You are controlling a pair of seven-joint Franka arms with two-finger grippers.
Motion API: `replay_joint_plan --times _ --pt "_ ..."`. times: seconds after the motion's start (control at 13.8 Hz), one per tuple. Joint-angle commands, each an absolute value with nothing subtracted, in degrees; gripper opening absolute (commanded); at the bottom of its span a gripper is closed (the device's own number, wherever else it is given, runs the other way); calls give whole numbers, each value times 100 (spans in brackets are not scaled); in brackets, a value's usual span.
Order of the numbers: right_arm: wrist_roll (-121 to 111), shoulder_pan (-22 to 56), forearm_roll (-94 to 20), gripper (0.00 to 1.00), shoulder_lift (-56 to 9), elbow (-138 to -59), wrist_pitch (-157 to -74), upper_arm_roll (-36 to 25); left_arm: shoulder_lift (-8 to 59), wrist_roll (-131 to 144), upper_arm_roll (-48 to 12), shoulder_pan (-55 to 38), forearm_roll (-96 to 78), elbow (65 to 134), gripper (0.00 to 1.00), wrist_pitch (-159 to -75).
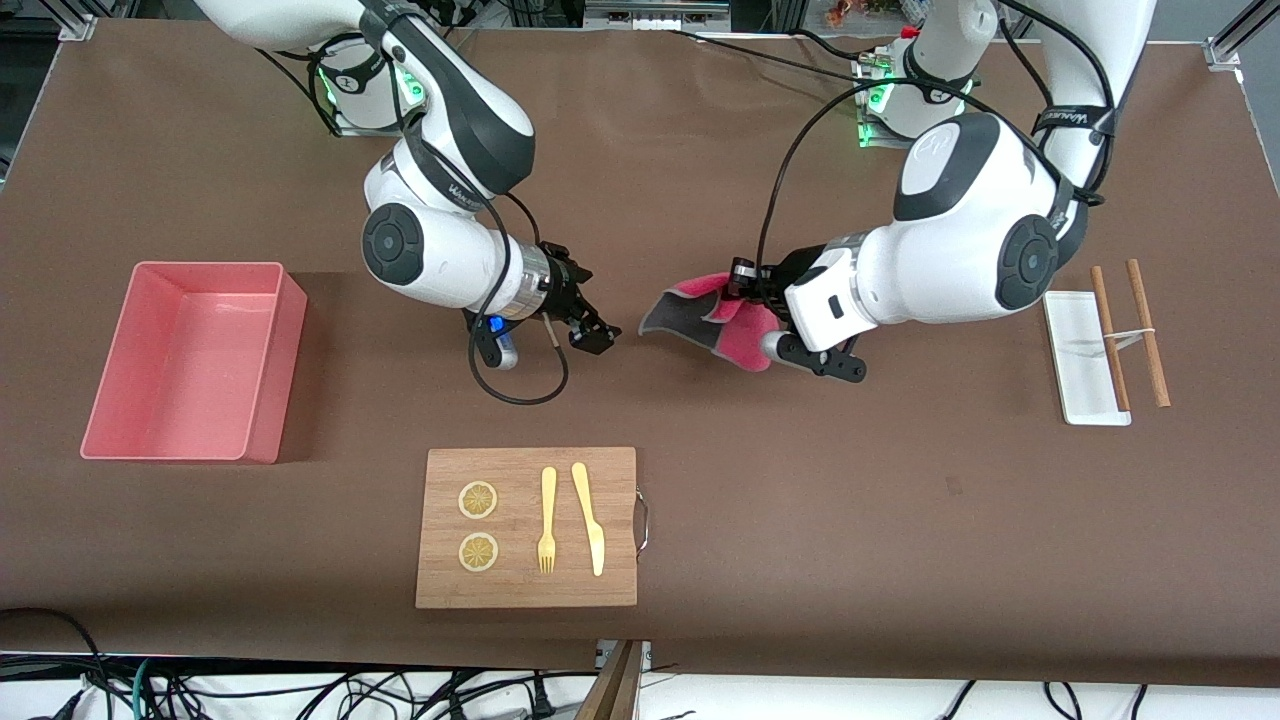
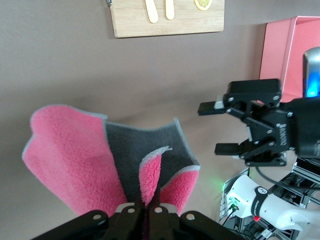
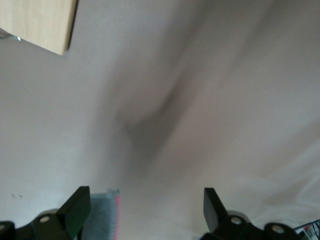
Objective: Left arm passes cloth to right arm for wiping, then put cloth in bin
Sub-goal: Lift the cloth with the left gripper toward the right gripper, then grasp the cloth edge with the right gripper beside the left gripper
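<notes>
My left gripper [image 1: 742,292] is shut on the cloth [image 1: 700,315] and holds it up over the middle of the table. In the left wrist view the cloth [image 2: 70,160], crimson-pink with a dark grey face, hangs from the shut fingers of my left gripper [image 2: 148,200]. My right gripper [image 1: 598,335] is open and empty, level with the cloth and a short gap from its free edge. It also shows open in the left wrist view [image 2: 216,127]. In the right wrist view the cloth's edge [image 3: 107,215] shows by one finger of my right gripper [image 3: 145,207]. The pink bin [image 1: 190,360] stands empty at the right arm's end.
A wooden cutting board [image 1: 527,527] with two lemon slices, a fork and a knife lies nearer the front camera than both grippers. A small white tray [image 1: 1085,355] and two brown sticks [image 1: 1130,335] lie at the left arm's end.
</notes>
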State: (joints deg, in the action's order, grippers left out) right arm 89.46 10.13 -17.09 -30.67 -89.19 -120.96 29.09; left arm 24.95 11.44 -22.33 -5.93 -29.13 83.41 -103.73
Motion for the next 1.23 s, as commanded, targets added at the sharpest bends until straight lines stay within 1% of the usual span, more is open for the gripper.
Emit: replay_joint_plan --times 0.0,0.22,0.36,0.72,0.8,0.94,1.01,1.09,1.16 --pt "9070 976 -1784 100 -3225 -8886 -12173 3129 2593 1274 -2180 -685 -3050 8156 0 -10371" --pt "9070 976 -1784 100 -3269 -8877 -12225 3138 2584 1274 -2180 -686 -3041 8156 0 -10371" --pt "9070 993 -1793 100 -3375 -8877 -12357 3295 2584 1266 -2180 -686 -3041 8156 0 -10371" --pt "9079 1099 -1819 99 -3550 -8886 -12709 3410 2584 1266 -2180 -685 -3032 8156 0 -10362" --pt "9097 1107 -1819 82 -3559 -8886 -12709 3462 2584 1266 -2180 -686 -3032 8156 0 -10362" --pt "9280 1107 -1819 22 -3586 -8886 -12709 3480 2584 1240 -2180 -677 -3032 8165 0 -10362" --pt "9368 1107 -1828 4 -3595 -8877 -12718 3480 2593 1204 -2180 -668 -3041 8165 0 -10362" --pt "9456 1107 -1872 0 -3630 -8860 -12726 3480 2593 1204 -2180 -659 -3041 8165 0 -10362" --pt "9492 1107 -1994 0 -3647 -8859 -12727 3480 2593 1204 -2180 -659 -3041 8165 0 -10362"
